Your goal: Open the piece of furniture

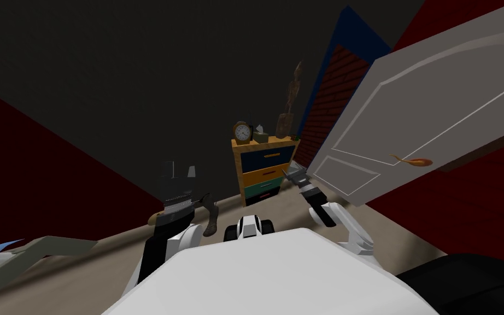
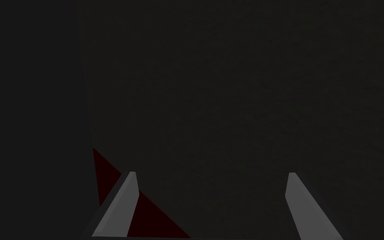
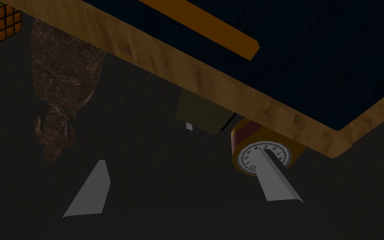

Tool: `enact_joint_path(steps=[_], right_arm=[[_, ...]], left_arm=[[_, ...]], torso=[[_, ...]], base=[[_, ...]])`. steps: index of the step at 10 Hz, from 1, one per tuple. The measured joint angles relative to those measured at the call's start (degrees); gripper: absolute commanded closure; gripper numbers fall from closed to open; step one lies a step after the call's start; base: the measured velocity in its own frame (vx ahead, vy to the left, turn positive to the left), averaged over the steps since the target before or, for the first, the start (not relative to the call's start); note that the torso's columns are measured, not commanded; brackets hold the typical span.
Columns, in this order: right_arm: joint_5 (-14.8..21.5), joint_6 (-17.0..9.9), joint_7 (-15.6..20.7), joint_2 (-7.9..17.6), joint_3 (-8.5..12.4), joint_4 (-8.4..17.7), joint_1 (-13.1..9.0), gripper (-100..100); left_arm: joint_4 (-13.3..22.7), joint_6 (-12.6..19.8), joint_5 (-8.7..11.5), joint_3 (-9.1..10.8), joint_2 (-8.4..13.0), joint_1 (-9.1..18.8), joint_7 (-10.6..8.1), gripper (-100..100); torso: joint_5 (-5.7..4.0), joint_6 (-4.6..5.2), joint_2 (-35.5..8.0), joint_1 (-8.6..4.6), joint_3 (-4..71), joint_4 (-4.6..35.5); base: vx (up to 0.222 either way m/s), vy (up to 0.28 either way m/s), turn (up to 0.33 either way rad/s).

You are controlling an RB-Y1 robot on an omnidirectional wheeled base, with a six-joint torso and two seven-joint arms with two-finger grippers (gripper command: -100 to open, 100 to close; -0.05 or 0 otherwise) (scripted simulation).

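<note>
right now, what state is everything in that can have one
dresser, all four drawers shut
white door, swung open
clock, upright on the dresser top
left gripper, jaws open, empty
right gripper, jaws open, empty, close to the dresser

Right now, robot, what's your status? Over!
Left gripper open, empty. Right gripper open, pointing at shut dresser, near its top. White door open on my right.

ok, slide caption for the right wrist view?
Open right gripper facing the dark blue top drawer and orange bar handle of the wooden chest; round yellow clock and brown statue on top.
</note>
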State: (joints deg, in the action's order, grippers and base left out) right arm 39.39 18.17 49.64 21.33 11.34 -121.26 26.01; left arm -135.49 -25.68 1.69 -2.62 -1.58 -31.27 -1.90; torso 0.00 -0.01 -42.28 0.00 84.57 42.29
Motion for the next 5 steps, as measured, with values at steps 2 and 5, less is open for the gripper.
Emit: enact_joint_path(steps=[2,5], right_arm=[[1.9,-0.5,2.6,0.7,0.3,0.7,-0.4,-100],[5.3,-1.2,7.2,1.9,0.9,2.0,-0.9,-100]], left_arm=[[0.0,0.0,0.0,0.00,0.0,0.0,0.00,0],[0.0,0.0,0.0,0.00,0.0,0.0,0.00,0]], torso=[[-0.02,0.00,0.0,-0.05,0.0,0.0],[0.00,0.00,0.0,-0.01,0.0,0.0]], base=[[0.041,0.056,0.061],[0.047,0.051,0.034]])
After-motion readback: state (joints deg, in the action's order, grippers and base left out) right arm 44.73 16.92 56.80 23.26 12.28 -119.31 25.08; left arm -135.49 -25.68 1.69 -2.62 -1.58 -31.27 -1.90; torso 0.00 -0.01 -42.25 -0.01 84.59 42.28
